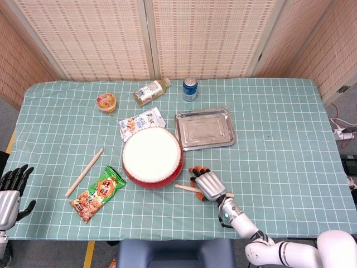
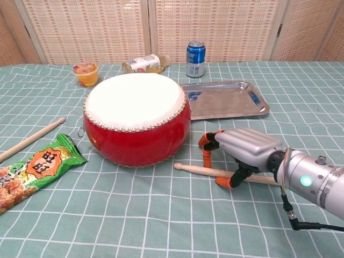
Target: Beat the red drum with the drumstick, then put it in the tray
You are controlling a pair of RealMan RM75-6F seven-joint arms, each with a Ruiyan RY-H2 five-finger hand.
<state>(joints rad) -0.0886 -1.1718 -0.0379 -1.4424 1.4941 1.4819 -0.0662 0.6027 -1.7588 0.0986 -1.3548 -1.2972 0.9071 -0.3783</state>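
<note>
**Right hand arched over the drumstick**

The right hand [image 2: 243, 153] sits palm-down over the drumstick [image 2: 200, 170], fingers curled round it but can't tell if it's actually gripped. Stick's flat on the table [image 2: 161, 215], just beside the red drum [image 2: 137, 118]. Left hand [image 1: 11, 187] hangs off the table edge, fingers spread, holding nothing.

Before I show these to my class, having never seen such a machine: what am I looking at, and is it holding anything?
It is a two-armed robot with human-like hands, steered by a person. One picture looks down from its head, the other out from its chest. On the checked table lie a red drum, a metal tray, two drumsticks, snacks, a bottle and a can. The right hand arches over one drumstick, which lies on the cloth, not yet lifted. The left hand waits at the table's edge, holding nothing.
</note>
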